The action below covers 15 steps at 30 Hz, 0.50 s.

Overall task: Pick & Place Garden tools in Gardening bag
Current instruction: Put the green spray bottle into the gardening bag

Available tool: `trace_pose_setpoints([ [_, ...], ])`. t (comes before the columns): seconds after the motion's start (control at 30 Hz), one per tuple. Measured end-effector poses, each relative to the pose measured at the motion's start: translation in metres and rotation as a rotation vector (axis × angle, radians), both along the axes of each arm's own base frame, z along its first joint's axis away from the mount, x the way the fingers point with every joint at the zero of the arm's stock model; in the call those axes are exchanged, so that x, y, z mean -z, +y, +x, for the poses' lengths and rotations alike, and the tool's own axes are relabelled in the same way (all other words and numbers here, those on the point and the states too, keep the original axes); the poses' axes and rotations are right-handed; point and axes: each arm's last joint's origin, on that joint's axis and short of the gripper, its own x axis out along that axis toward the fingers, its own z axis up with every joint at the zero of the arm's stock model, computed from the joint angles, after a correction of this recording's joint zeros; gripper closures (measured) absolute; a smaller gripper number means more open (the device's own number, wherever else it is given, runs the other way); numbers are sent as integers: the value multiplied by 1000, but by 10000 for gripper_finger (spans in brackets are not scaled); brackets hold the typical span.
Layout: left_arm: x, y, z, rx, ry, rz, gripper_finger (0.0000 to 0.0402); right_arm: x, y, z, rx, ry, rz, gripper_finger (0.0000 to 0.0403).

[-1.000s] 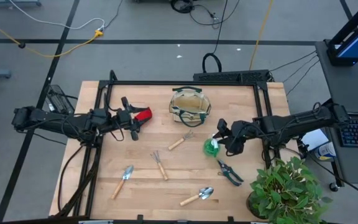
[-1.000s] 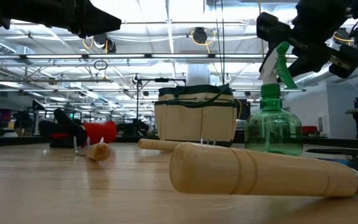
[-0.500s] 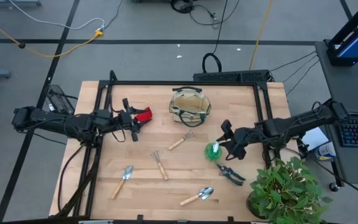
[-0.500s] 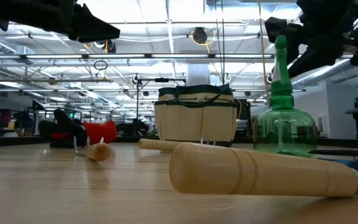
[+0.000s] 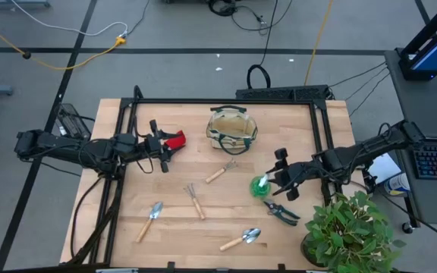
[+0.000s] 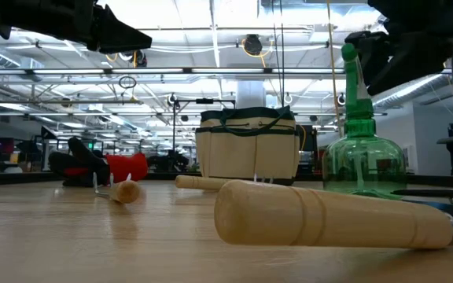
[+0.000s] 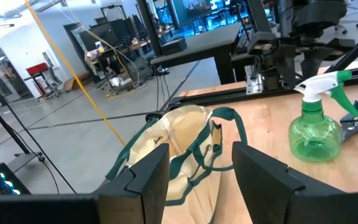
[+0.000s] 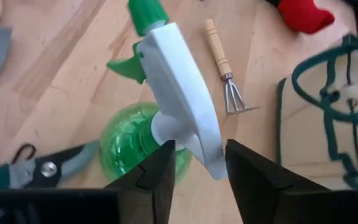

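The gardening bag [image 5: 232,129] sat far centre, soft and open-mouthed. The spray bottle [image 5: 259,184] stood upright right of centre, long axis vertical, light, slick plastic; best taken at the neck. The right gripper [image 8: 197,163] straddled its white head, fingers parted. The left gripper [image 7: 199,171], fingers spread, held nothing.

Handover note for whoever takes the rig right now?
Right hand: open astride the white head of the upright green spray bottle.
Left hand: open, empty, near the red item.
Gardening bag: upright at the table's far edge; no tool visible inside.
Still on the table: pruning shears, two trowels, two forks.
Done: nothing bagged. Left: everything.
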Motion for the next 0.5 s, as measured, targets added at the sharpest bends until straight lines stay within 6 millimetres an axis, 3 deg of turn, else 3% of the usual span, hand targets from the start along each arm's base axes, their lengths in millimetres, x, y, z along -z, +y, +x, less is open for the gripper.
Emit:
trace_pose_setpoints([
  [0.5, 0, 0, 0, 0, 1, 0, 220, -13, -2, -10, 3, -61, 140, 248],
])
